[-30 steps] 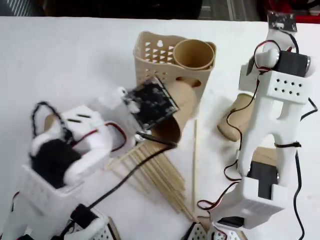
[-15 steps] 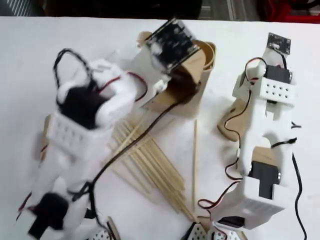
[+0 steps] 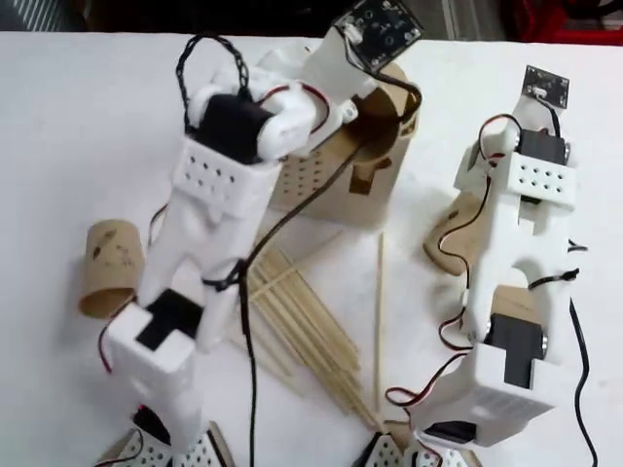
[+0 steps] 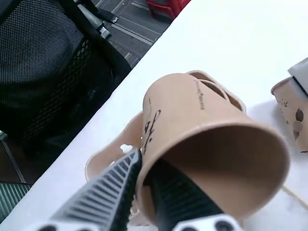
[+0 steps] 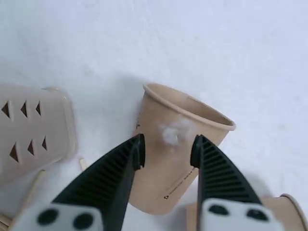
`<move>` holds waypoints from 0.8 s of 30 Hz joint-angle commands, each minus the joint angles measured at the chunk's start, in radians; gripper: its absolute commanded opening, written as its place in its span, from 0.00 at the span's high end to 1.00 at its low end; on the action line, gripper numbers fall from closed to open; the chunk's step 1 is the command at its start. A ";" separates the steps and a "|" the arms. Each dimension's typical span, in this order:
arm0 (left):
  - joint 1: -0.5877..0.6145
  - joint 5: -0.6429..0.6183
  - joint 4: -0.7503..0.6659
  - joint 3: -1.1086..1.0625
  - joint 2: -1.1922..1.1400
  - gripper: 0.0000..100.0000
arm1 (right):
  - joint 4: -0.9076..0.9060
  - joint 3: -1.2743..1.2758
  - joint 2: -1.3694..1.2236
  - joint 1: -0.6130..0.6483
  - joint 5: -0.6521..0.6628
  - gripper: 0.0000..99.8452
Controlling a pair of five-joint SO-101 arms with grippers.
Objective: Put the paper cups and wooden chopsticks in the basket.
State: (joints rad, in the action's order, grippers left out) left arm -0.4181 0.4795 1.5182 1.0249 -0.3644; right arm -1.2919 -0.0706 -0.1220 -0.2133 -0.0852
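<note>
The left gripper [image 4: 144, 163] pinches a paper cup [image 4: 207, 139] above the basket [image 4: 103, 161], which is half hidden under it. The right gripper [image 5: 167, 144], fingers apart, hangs over a lying cup [image 5: 163, 187]; chopsticks [image 3: 311, 336] lie on the table [image 3: 97, 126].

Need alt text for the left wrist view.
The left gripper pinches a tan paper cup by its rim, one finger inside and one outside, with the beige basket showing behind it. Past the white table's edge stands a black mesh chair.
</note>
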 commanded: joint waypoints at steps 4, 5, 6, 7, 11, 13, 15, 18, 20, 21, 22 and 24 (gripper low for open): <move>-0.005 -0.021 0.037 0.170 -0.044 0.83 | 0.012 -0.005 0.059 -0.013 -0.003 0.83; -0.005 -0.054 0.035 0.181 -0.044 0.81 | 0.012 -0.005 0.059 -0.013 -0.003 0.83; -0.004 -0.077 0.032 0.193 -0.044 0.79 | 0.012 -0.005 0.059 -0.013 -0.002 0.83; -0.004 -0.089 0.029 0.206 -0.045 0.79 | 0.012 -0.005 0.059 -0.013 -0.002 0.83; -0.005 -0.095 -0.029 0.203 -0.050 0.79 | 0.010 -0.005 0.059 -0.013 -0.002 0.83; -0.005 -0.097 -0.089 0.167 -0.058 0.79 | 0.010 -0.005 0.059 -0.013 -0.002 0.83; -0.004 -0.097 -0.143 0.140 -0.073 0.79 | 0.010 -0.005 0.059 -0.013 -0.002 0.83; 0.007 -0.098 -0.190 0.138 -0.102 0.79 | 0.010 -0.009 0.059 -0.013 -0.002 0.83; 0.019 -0.123 -0.226 0.150 -0.117 0.79 | 0.010 -0.009 0.071 -0.013 -0.002 0.83; 0.036 -0.146 -0.242 0.152 -0.125 0.79 | 0.010 -0.008 0.087 -0.013 -0.002 0.83; 0.050 -0.167 -0.261 0.152 -0.134 0.79 | 0.008 -0.005 0.111 -0.013 0.000 0.83; 0.081 -0.192 -0.287 0.144 -0.157 0.79 | -0.016 -0.003 0.165 -0.021 0.000 0.83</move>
State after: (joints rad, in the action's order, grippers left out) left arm -0.3798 0.3307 1.2866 1.1523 -0.5163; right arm -1.2919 -0.0675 -0.0713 -0.2194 -0.0852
